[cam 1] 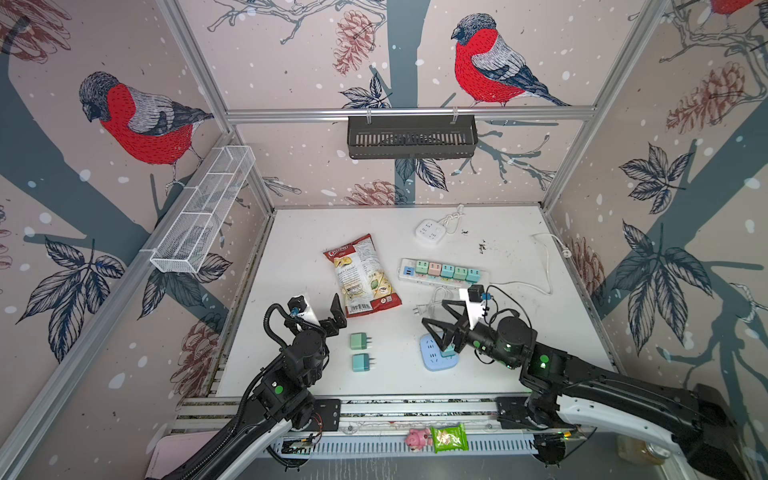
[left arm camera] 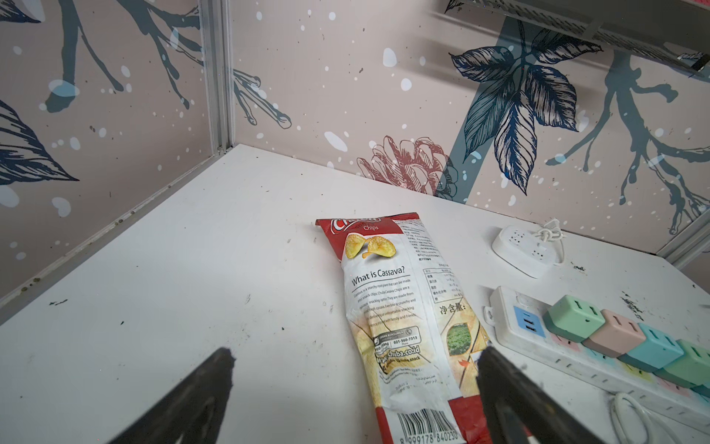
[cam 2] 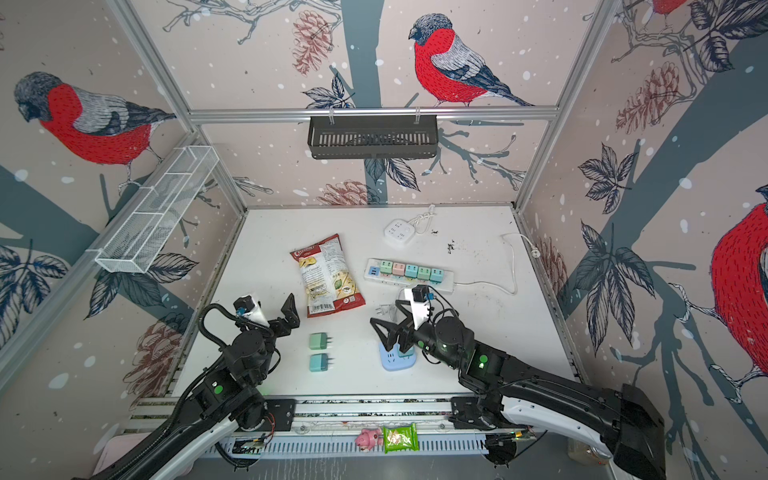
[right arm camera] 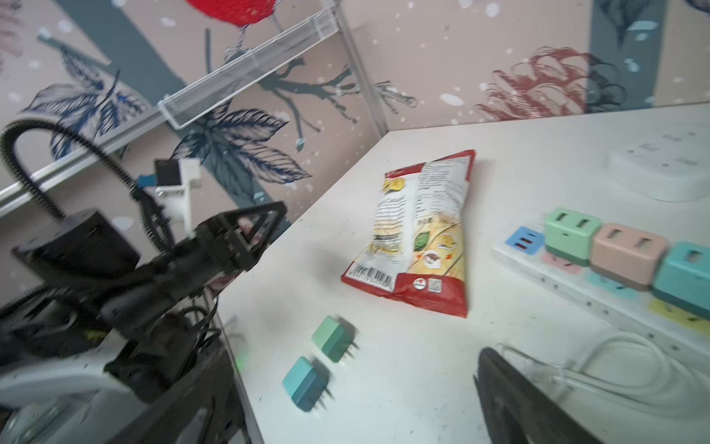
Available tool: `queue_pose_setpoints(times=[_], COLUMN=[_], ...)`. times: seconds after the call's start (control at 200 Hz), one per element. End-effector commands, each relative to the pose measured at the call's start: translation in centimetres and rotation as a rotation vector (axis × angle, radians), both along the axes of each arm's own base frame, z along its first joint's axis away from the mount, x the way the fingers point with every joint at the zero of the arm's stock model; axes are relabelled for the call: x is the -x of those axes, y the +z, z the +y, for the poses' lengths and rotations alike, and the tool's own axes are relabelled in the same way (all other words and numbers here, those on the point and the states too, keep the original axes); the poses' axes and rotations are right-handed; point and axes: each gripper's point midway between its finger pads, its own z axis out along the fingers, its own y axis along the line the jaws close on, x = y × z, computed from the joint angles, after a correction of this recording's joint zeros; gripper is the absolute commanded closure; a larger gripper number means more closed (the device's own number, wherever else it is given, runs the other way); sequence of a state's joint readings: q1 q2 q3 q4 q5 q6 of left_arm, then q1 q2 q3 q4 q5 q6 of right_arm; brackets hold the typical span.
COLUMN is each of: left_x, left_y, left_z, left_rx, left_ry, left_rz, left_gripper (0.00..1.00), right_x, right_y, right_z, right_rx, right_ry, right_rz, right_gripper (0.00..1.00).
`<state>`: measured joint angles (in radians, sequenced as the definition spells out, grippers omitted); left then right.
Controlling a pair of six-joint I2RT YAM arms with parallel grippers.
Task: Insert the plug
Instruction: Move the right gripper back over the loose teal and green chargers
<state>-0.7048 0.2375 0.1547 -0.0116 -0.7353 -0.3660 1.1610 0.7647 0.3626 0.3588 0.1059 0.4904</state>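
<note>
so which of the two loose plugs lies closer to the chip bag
The green plug, just off the barcode end of the chip bag. The teal plug lies farther off, on the green one's far side.

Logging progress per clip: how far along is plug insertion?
Done: five plugs sit in the long strip; a teal plug appears seated in the blue socket. In hand: nothing; left gripper and right gripper open. Left: green plug and loose teal plug lie uninserted.
</note>
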Motion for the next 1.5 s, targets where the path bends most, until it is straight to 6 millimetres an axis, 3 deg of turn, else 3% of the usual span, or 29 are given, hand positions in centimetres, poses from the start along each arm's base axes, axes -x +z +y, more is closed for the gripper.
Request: queue_pose_setpoints(times=[0.0, 0.135, 0.505, 0.64, 0.665, 0.941, 1.121, 1.281, 1.496], left_x=[0.1, 0.2, 0.1, 0.1, 0.1, 0.4, 0.5, 0.5, 0.5], left_y=[0.5, 0.5, 0.5, 0.2, 0.1, -0.1, -0.2, -0.4, -0.4], left_z=[0.4, 0.5, 0.2, -0.2, -0.2, 0.5, 0.7, 0.6, 0.6], left_rx=[0.010, 0.015, 0.012, 0.031, 0.032, 0.065, 0.084, 0.090, 0.088], left_ry=[0.017, 0.017, 0.004, -0.014, -0.017, 0.018, 0.019, 0.018, 0.017], left_rz=[-0.026, -0.033, -0.028, -0.022, -0.022, -0.026, -0.025, -0.019, -0.016], left_gripper=[0.02, 0.02, 0.02, 0.02, 0.02, 0.01, 0.01, 0.02, 0.01], right_x=[2.0, 5.0, 8.4, 8.1, 7.9, 7.3, 6.5, 5.0, 5.3], right_y=[0.8, -0.1, -5.2, -6.5, -7.6, -11.6, -14.7, -16.8, -19.0], right_z=[1.0, 2.8, 7.8, 9.3, 9.6, 13.6, 15.9, 16.6, 17.5], right_rx=[0.015, 0.066, 0.220, 0.271, 0.302, 0.394, 0.447, 0.485, 0.540], right_ry=[0.004, 0.094, 0.352, 0.359, 0.359, 0.458, 0.507, 0.508, 0.546], right_rz=[-0.164, -0.219, -0.225, -0.235, -0.227, -0.189, -0.120, -0.047, -0.029], right_gripper=[0.03, 0.02, 0.14, 0.16, 0.16, 0.20, 0.30, 0.32, 0.32])
